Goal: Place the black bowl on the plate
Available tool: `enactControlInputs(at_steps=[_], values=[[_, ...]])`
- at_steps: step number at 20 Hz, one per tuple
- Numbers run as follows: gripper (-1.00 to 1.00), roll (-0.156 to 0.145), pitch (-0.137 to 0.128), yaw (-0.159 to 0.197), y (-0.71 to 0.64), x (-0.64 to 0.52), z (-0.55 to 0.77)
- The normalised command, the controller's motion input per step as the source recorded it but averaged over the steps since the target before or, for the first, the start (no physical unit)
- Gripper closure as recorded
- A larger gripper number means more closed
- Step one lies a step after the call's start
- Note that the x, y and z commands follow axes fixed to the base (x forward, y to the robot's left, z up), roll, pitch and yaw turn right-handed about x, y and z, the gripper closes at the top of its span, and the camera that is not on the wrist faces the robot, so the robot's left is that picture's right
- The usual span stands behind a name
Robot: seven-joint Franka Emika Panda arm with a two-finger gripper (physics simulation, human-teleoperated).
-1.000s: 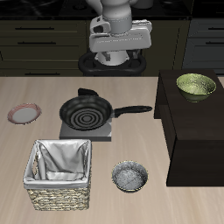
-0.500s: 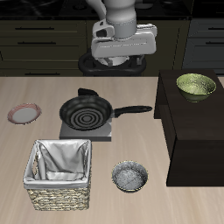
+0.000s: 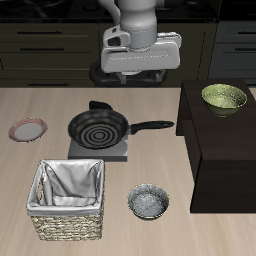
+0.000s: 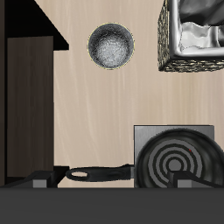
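The black bowl [image 3: 148,201] stands on the table near its front edge, beside a woven basket; it also shows in the wrist view [image 4: 112,45], with a mottled grey inside. The plate [image 3: 28,129], with a pinkish-red rim, lies at the table's edge beside the frying pan; it is out of the wrist view. My gripper [image 3: 140,76] hangs high over the back of the table, far from both. It is open and empty, and its fingertips [image 4: 39,178] stand wide apart.
A black ridged frying pan [image 3: 98,128] sits on a grey stove pad in the middle. A lined woven basket [image 3: 68,198] stands near the front. A dark wooden cabinet [image 3: 220,150] carries an olive-green bowl [image 3: 224,98].
The gripper hand has shifted slightly and turned a little above the table's back. Nothing on the table has moved.
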Motion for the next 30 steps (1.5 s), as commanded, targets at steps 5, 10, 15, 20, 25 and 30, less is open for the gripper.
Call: enactControlInputs(at_steps=[5,10,15,20,25,30], values=[[-1.00,-0.051,-0.019,-0.023,-0.11,0.40,0.05],[-1.00,-0.028,-0.011,-0.020,-0.08,0.35,0.01],[-1.00,-0.023,-0.031,-0.001,-0.03,0.33,0.06],[-1.00,0.001,0.003,0.004,-0.01,0.19,-0.03],[-1.00,-0.029,-0.017,-0.024,-0.01,0.39,0.10],[-1.00,-0.017,-0.008,-0.006,-0.03,0.28,0.07]])
